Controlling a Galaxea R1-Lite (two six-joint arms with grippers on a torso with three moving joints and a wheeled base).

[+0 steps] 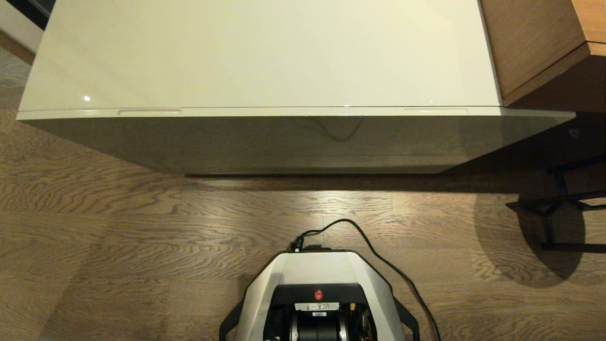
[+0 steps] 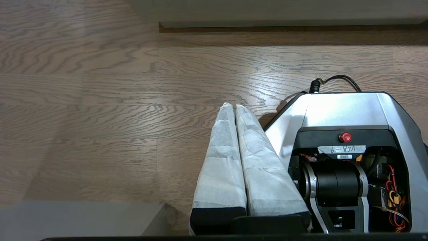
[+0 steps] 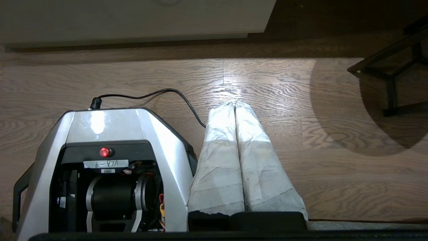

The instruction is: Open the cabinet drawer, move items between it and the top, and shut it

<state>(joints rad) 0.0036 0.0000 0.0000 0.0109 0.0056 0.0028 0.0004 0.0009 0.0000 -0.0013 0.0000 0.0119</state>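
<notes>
Closed flush beneath the glossy cream-white top (image 1: 265, 52), a wide beige-grey cabinet drawer (image 1: 293, 139) with two slim slots at its front edge (shadowed, faintly reflective), facing left gripper (image 2: 233, 106) and right gripper (image 3: 234, 104), both pressed together, empty, above wooden floor (image 1: 118, 237).

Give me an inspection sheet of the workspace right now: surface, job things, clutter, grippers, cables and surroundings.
Surface: cabinet top, glossy cream-white, nothing on it.
Job's things: cabinet drawer closed, two slim slots at its front edge; no slippers or paper roll seen.
Clutter: nothing seen.
Grippers: left gripper shut, empty, parked above the floor beside the robot base; right gripper shut, empty, parked on the base's other side.
Cables: black cable runs from the base across the wood floor.
Surroundings: brown wooden furniture to the right of the cabinet; black metal frame on the floor.
</notes>
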